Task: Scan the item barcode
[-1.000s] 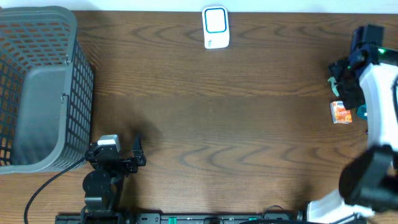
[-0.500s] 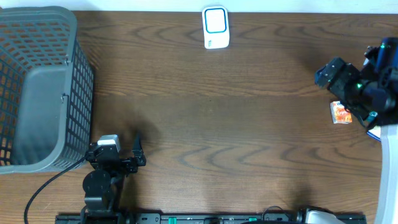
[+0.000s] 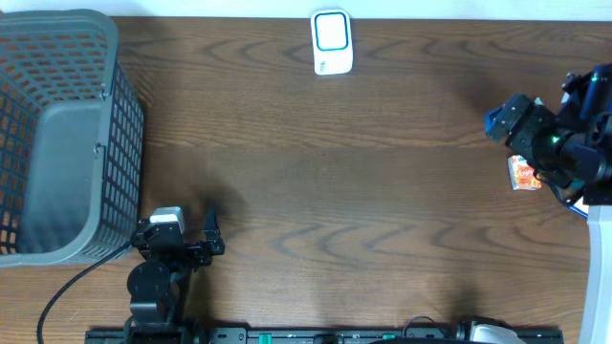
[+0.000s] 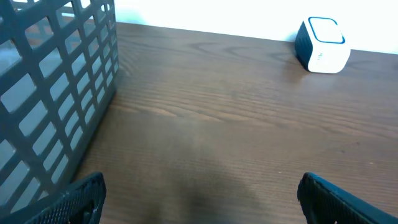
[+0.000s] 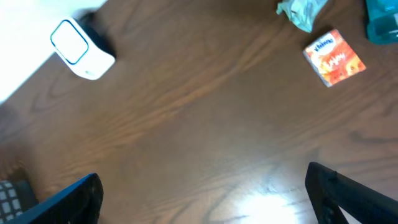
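A small orange packet (image 5: 334, 57) lies flat on the dark wooden table (image 3: 335, 191) close to its right edge, printed face up and touched by nothing. In the overhead view it shows just beside the right arm, partly tucked under it. A crumpled pale green wrapper (image 5: 301, 11) sits near the packet's upper corner, and a teal object (image 5: 382, 22), cut off by the frame, lies just beyond. What either one is cannot be told.

The right gripper (image 5: 202, 174) hangs above the tabletop with its two fingers spread wide and nothing between them. The packet lies ahead of it and off to one side, well clear of both fingertips.

A white barcode scanner (image 3: 332, 43) with a blue-outlined window on top stands at the far edge of the table, near the middle and well apart from the packet. The wrist view shows bare wood between the two.

At the near left of the table, the left gripper (image 4: 200, 180) sits low over the wood, its fingers likewise parted wide and holding nothing. Just beside it stands a grey plastic lattice basket (image 3: 57, 134), which fills the table's left end; its gridded wall rises at the left of the left wrist view. A black cable (image 3: 67, 287) curves away from the wrist of the left arm toward the front edge.
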